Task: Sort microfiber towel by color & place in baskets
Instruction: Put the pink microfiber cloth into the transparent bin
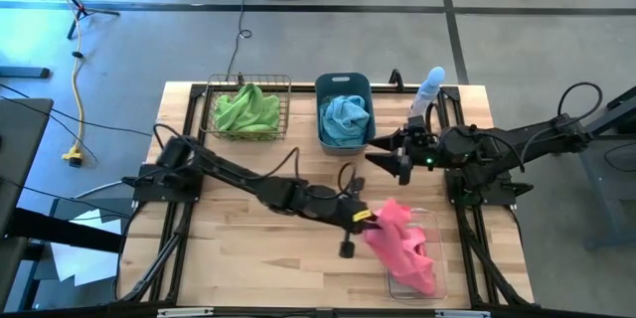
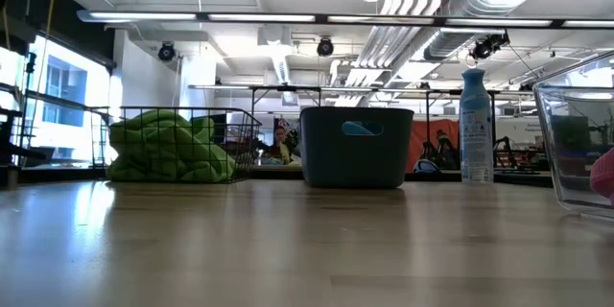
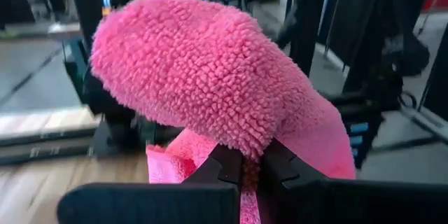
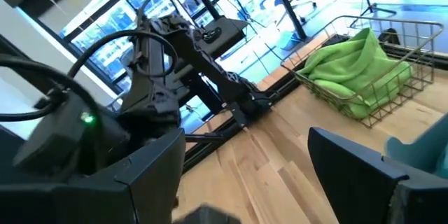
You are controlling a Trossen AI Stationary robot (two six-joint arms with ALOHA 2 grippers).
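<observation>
Overhead is looking straight down, low is peering level across the surface [image 2: 288, 249], both sharing the wire mesh basket [image 1: 248, 109]; wrists are viewing close.

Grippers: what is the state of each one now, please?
Left gripper: shut on the pink towel, over the clear bin.
Right gripper: open and empty, waiting beside the blue tub.

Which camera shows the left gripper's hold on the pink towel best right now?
The left wrist view: the left gripper pinches the pink towel right at the fingertips. The high view shows the towel draped over the clear bin; the low view catches only a blurred pink edge.
</observation>
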